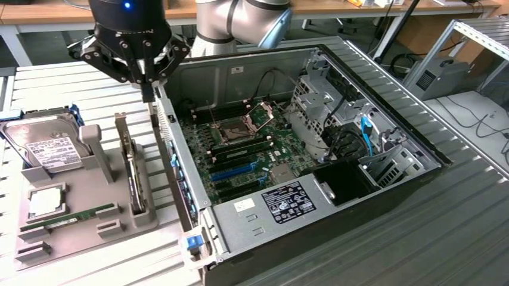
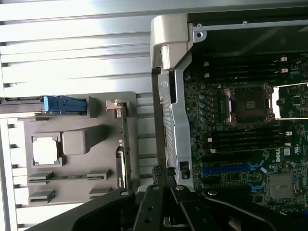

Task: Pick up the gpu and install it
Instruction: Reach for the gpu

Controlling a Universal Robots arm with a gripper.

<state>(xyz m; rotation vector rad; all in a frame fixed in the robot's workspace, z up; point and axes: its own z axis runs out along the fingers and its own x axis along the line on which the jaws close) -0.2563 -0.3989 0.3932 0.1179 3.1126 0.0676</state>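
While the gpu, a thin flat dark card with a pale metal bracket at one end, stands on edge in its slot, nothing is held.

Item 1. Open computer case: black-and-silver metal tower on its side, cover off; landmark for all entries. It lies on a slatted pale metal table.

Item 2. Gripper: black, on a grey-and-blue arm, pointing down. Its claw is pressed together and pinches nothing. The tips hang at the top edge of the case wall that faces the tray; whether they touch cannot be told.

Item 3. Grey moulded holder tray: just outside the case, along that same wall.

Item 4. The gpu: in the tray row nearest the case, apart from the claw.

Item 5. Silver hard drive with white label: propped in the tray, farther from the case than the gpu.

Item 6. Square silver processor chip and narrow green RAM stick: the chip flat, the stick on edge in the tray, on the side away from the case.

Item 7. Green motherboard: on the case floor, with an open square processor socket and blue expansion slots.
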